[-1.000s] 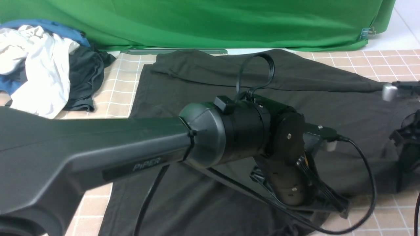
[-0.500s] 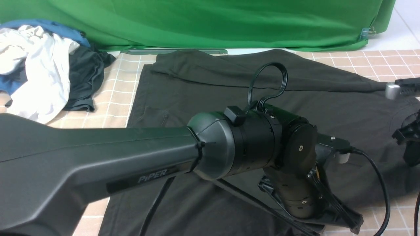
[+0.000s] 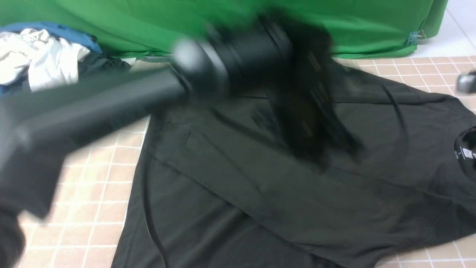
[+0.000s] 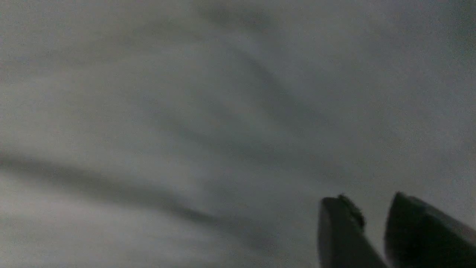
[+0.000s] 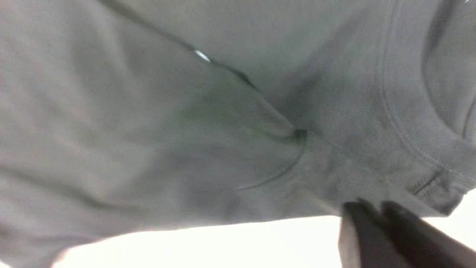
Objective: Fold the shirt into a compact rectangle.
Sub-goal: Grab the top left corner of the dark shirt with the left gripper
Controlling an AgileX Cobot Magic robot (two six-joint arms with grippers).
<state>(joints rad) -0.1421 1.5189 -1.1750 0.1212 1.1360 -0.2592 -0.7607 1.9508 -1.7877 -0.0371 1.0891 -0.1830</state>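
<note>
The charcoal shirt (image 3: 260,186) lies spread over the tiled table, its round collar (image 3: 466,149) with a white label at the right edge. A long crease runs slantwise across its near half. My left arm (image 3: 238,56) is a blur above the shirt's far part. In the left wrist view my left gripper (image 4: 372,208) is open, a gap between its fingertips and only dark fabric behind them. The right wrist view shows my right gripper (image 5: 372,206) slightly open, tips close together over the shirt's edge (image 5: 260,219) close to the collar (image 5: 416,149). I see no cloth between them.
A pile of white, blue and dark clothes (image 3: 44,67) sits at the back left. A green cloth backdrop (image 3: 148,22) closes off the far side. Bare pink tiles (image 3: 104,178) show left of the shirt. A blurred grey part of the right arm (image 3: 466,82) shows at the right edge.
My left arm has swung up and away from the shirt's near edge toward the far side. The right arm has drawn back to the right, uncovering the collar.
</note>
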